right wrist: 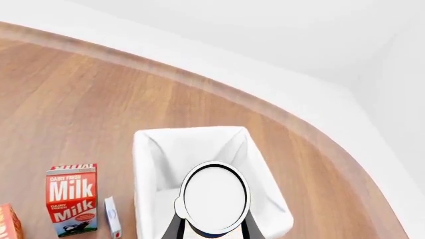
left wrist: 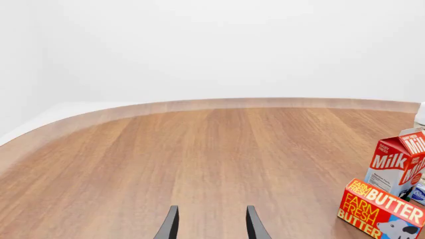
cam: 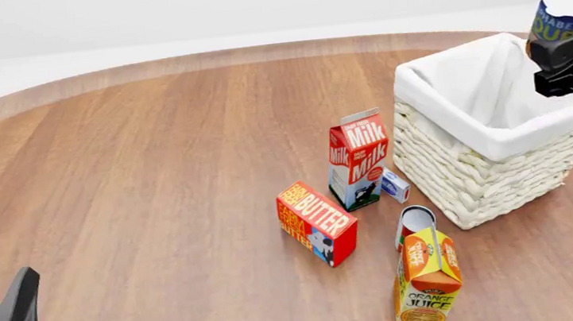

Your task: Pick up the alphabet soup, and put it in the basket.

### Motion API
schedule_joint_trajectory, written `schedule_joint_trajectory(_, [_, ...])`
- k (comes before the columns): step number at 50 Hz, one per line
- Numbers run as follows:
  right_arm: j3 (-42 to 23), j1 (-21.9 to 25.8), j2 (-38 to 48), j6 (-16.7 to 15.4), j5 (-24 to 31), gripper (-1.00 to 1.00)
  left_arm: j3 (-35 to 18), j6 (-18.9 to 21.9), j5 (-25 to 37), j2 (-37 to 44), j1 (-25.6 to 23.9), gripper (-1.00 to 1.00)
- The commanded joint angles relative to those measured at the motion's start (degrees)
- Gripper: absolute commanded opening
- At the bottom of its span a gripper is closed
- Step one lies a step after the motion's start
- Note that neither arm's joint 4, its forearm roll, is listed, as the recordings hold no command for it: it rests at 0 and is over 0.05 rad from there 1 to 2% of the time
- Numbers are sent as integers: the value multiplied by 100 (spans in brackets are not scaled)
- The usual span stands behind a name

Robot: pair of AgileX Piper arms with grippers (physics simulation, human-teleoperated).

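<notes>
Blue soup can [cam: 567, 13] is sitting in my right tool [cam: 571, 59], which is squeezing it tight up in the air, right over the white basket [cam: 456, 168] on the wooden bench [cam: 158, 158]. My left tool [left wrist: 211, 224] is hanging low with its fingers apart, holding nothing.

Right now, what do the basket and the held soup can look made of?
The basket looks like cream woven wicker, ribbed weave visible, lined with matte white cloth. The alphabet soup in the right gripper looks like metal: flat pale top, glossy blue label.
</notes>
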Motion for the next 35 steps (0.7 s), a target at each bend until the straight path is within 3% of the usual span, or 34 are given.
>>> schedule_joint_trajectory(1, [-430,-35,277,147,143,-100,0,0,0,0,0,100])
schedule_joint_trajectory(35, [-1520,13,1054,27,704,-100,0,0,0,0,0,100])
